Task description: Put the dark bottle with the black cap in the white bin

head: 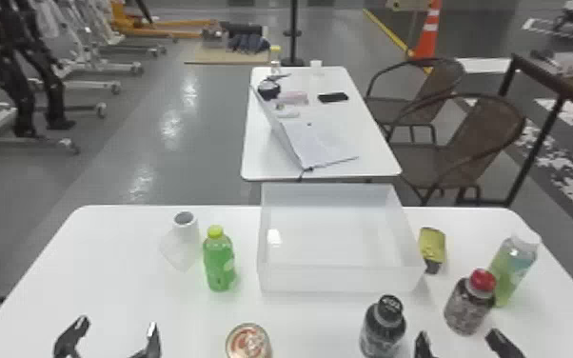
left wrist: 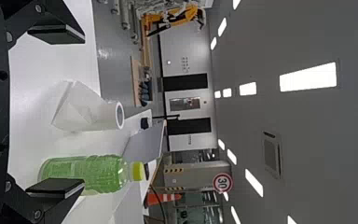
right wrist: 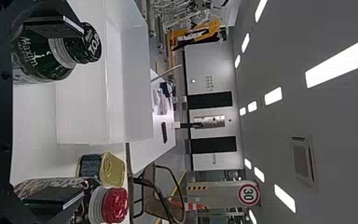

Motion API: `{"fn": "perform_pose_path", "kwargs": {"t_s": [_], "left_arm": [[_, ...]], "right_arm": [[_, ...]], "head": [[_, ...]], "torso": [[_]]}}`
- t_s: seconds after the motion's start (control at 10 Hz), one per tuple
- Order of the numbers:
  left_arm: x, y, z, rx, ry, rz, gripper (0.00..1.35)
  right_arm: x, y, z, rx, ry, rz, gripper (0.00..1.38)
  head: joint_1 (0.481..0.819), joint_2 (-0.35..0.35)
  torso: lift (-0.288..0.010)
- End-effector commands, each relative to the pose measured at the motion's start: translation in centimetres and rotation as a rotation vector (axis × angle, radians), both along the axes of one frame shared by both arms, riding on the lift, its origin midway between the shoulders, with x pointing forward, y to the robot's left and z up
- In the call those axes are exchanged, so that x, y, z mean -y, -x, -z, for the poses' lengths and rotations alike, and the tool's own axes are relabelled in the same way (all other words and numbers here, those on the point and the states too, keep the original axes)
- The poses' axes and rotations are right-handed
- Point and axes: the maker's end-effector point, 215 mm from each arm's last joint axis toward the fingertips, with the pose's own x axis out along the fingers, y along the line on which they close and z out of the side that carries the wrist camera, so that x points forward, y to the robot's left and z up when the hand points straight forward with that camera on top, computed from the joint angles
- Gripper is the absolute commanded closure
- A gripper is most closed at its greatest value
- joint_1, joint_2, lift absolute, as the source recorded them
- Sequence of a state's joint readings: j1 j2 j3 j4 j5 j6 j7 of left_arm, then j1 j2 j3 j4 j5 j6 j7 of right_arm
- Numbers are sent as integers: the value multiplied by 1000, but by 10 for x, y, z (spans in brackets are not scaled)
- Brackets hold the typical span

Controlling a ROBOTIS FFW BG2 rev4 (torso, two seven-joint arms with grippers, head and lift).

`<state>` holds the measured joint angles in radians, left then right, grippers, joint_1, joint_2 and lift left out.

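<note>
Jaws stand wide on both our grippers with nothing between them – taking the bin as the clock's centre, our left gripper (head: pixel 116 328) is at eight and our right gripper (head: pixel 459 335) at four. Under it all we have the near table (head: pixel 123 271); at twelve, a smaller table (head: pixel 269 164) bears an open laptop (head: pixel 321 140). The white bin (head: pixel 338 281) sits toward the near table's back edge. We see a green bottle (head: pixel 220 266) and a white paper roll (head: pixel 188 233) at nine, a white-capped bottle (head: pixel 509 269) at three and a red-capped bottle (head: pixel 466 309) at four. Our dark bottle (head: pixel 380 333) stands upright at five, outside the bin – pale lettering on its label and black cap (head: pixel 390 306). A can (head: pixel 248 343) is at seven, and a yellow-topped tin (head: pixel 432 245) at three.
</note>
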<state>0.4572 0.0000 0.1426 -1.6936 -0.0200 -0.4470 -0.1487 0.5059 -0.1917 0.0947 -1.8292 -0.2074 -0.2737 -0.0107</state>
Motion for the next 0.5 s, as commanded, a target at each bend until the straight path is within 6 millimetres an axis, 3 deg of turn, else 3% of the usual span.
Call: {"fn": "perform_pose_path", "kwargs": {"t_s": [0.0, 0.4], "left_arm": [[0, -1, 0, 1, 4, -2, 206], [0, -2, -1, 3, 7, -3, 206]], "right_arm": [[-5, -10, -9, 20, -3, -7, 101], [-23, -43, -29, 47, -16, -62, 101]], "head": [[549, 0], [549, 0]], "torso": [[-100], [-100]]}}
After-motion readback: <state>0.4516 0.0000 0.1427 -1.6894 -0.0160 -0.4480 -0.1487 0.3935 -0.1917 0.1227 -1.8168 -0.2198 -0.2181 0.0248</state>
